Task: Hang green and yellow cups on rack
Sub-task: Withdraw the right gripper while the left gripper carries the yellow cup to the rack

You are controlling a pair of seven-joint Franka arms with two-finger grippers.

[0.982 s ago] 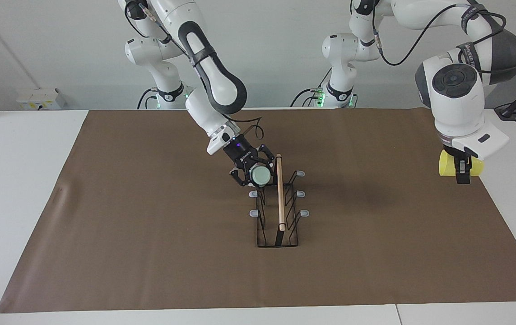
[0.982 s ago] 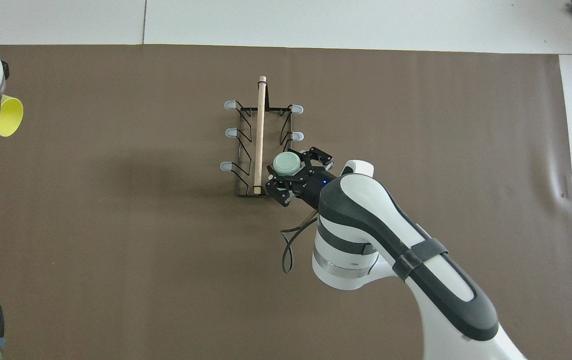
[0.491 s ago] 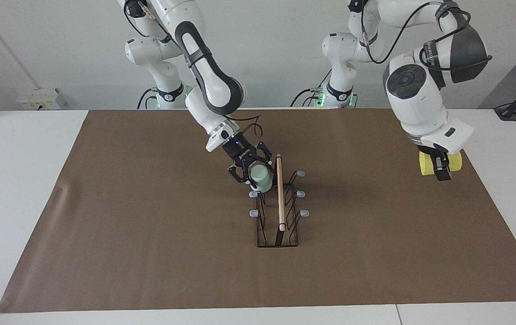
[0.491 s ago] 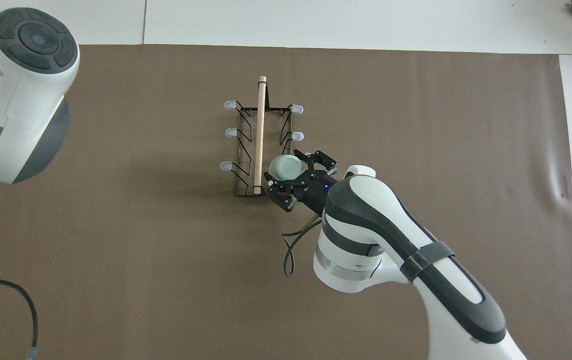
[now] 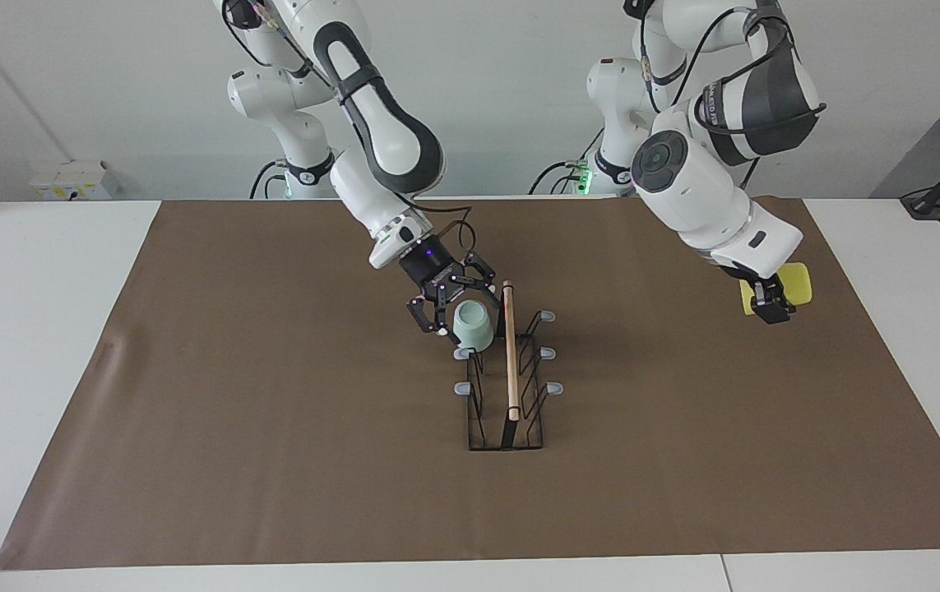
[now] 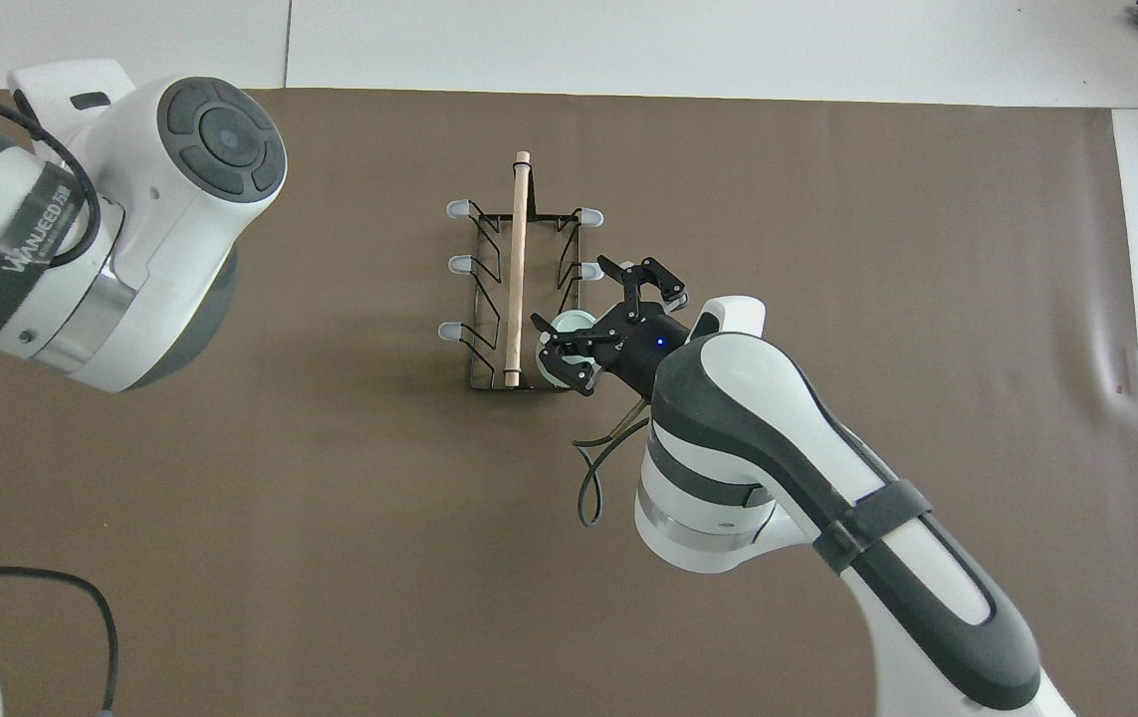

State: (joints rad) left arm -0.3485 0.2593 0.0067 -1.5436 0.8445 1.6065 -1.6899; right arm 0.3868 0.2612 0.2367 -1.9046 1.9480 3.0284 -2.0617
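The black wire rack (image 5: 509, 362) with its wooden rod stands mid-table; it also shows in the overhead view (image 6: 517, 259). The mint green cup (image 5: 472, 326) sits upside down on the rack's prong nearest the robots, on the right arm's side; in the overhead view it (image 6: 569, 327) is partly hidden. My right gripper (image 5: 455, 302) is open around the cup, fingers spread clear of it (image 6: 618, 324). My left gripper (image 5: 770, 308) is shut on the yellow cup (image 5: 798, 284), in the air over the mat toward the left arm's end. The left arm hides this cup from overhead.
A brown mat (image 5: 272, 427) covers the white table (image 5: 25, 329). The rack's other prongs (image 5: 553, 388) are bare. The left arm's bulky wrist (image 6: 130, 229) hangs over the mat beside the rack. A cable loop (image 6: 588, 478) dangles from the right arm.
My right gripper has opened and let go of the green cup, which now rests on the prong. My left arm has carried the yellow cup in toward the rack.
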